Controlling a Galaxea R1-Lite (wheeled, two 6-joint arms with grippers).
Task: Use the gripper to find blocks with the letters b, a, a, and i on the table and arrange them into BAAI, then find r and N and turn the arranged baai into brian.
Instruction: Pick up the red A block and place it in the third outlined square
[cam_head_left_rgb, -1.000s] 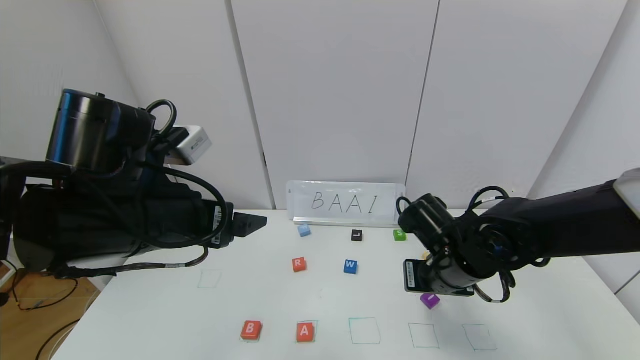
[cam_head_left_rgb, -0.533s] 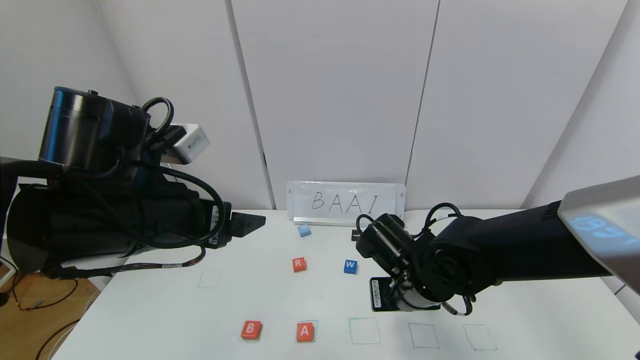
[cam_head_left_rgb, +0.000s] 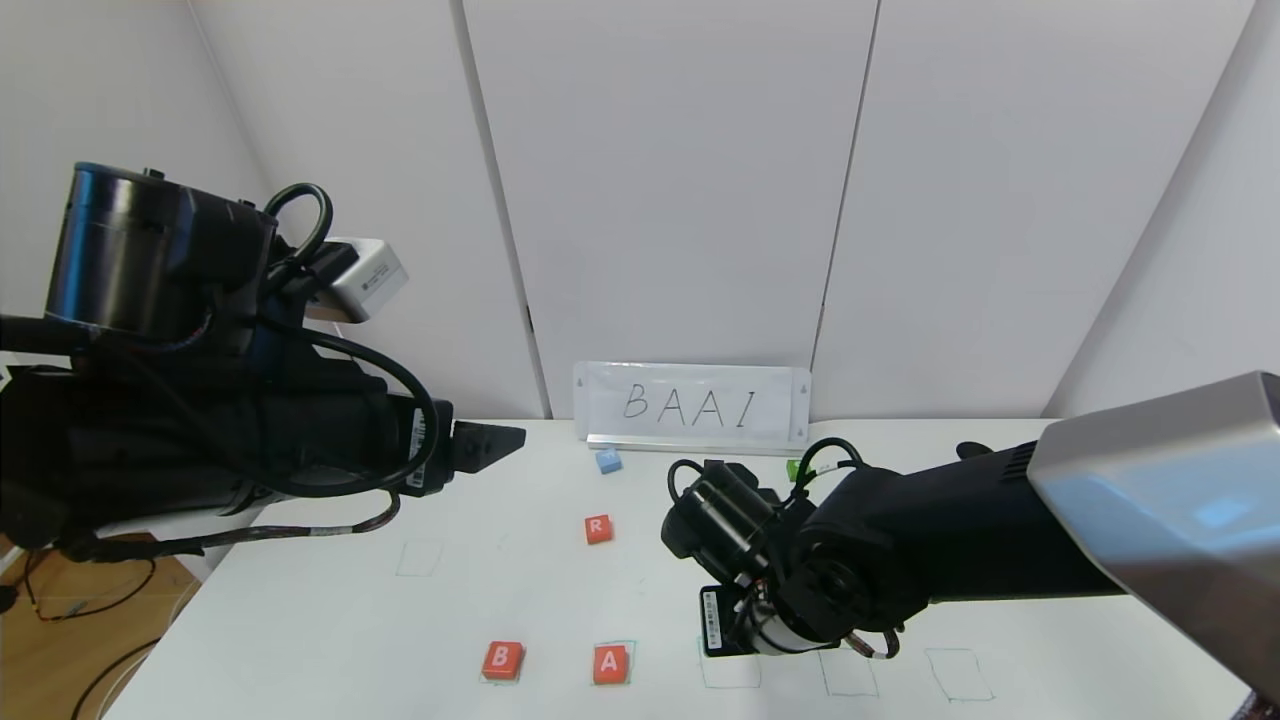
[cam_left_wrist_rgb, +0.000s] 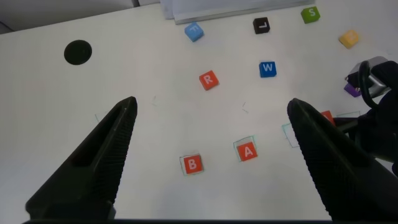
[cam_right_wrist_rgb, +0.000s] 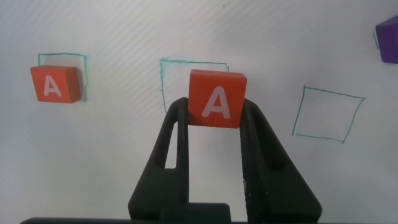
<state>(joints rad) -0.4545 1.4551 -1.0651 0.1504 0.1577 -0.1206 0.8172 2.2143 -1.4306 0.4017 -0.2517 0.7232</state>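
Holding the second A block (cam_right_wrist_rgb: 216, 99) tight, the right gripper (cam_right_wrist_rgb: 214, 121) has swung over to the third green square (cam_right_wrist_rgb: 194, 81), at three o'clock from the first A (cam_head_left_rgb: 611, 663). The left gripper (cam_left_wrist_rgb: 211, 134) hangs wide open, holding nothing.

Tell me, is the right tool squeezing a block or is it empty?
Squeezing. The right tool is shut on a second orange A block, pinched between its two fingers over an empty green square.

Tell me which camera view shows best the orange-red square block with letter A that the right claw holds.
The right wrist view: the held orange-red square block with a white A sits clamped in the right claw, letter facing the camera. The left wrist view shows only its edge behind the arm. In the head view the arm hides it.
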